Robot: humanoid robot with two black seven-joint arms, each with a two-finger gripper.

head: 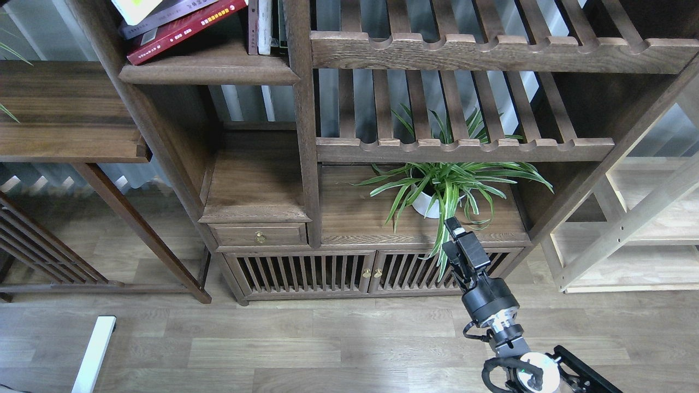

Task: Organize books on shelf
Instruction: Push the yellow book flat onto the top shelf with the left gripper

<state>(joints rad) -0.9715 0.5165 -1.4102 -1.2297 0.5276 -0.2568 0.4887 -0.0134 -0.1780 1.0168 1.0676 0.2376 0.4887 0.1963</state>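
Head view is showing the three books lying in a slanted pile at the far upper left: the dark red book (183, 30) at the bottom, the white-lavender book (164, 15) over it, the yellow-green book (134, 9) on top, all partly cut off by the frame edge. They are resting on the dark-brown shelf (210, 71) with the rounded front lip, and the red book's near corner is overhanging that lip. Thin upright books (265, 24) are standing just to the right of the pile.

Risks, as judged: the pile is leaning and unsupported at the front, so a nudge from below could be tipping it off the lip. The right arm is sitting low and well apart from the pile, and a straight rise would be carrying it past the spider plant (448, 185) in its white pot and the scalloped rack rail (464, 148), either of which could be snagging it.

Pose: the right gripper (452, 226) is pointing nearly level and away beside the plant's drooping leaves, in front of the low cabinet (371, 270). Its fingers are appearing dark and end-on; I cannot tell whether they are parted or closed, though nothing is visibly being held. No left arm is showing.
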